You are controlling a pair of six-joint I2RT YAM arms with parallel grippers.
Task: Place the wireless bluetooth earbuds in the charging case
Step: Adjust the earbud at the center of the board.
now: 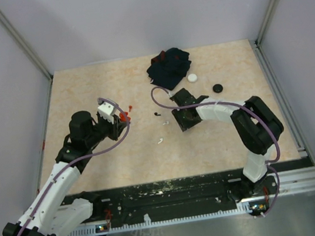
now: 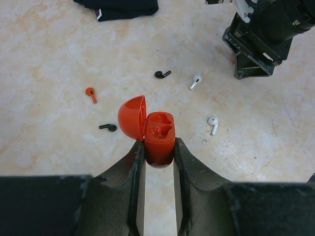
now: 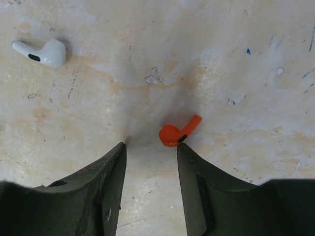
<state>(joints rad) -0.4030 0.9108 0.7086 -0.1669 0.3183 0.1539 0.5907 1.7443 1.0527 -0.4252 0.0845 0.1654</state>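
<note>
Diagonally, red earbud (image 3: 178,134), stem toward upper right, head beside right gripper (image 3: 151,146)

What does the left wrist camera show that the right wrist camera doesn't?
Only the left wrist view: the left gripper shut on the open red charging case, two black earbuds, the dark cloth at the far edge, and the right arm seen from outside. Only the right wrist view: the right gripper with its jaws open, close up, and a red earbud lying just ahead of them. Both: the tan table, a white earbud, and a red earbud in each, though I cannot tell whether it is the same one.
</note>
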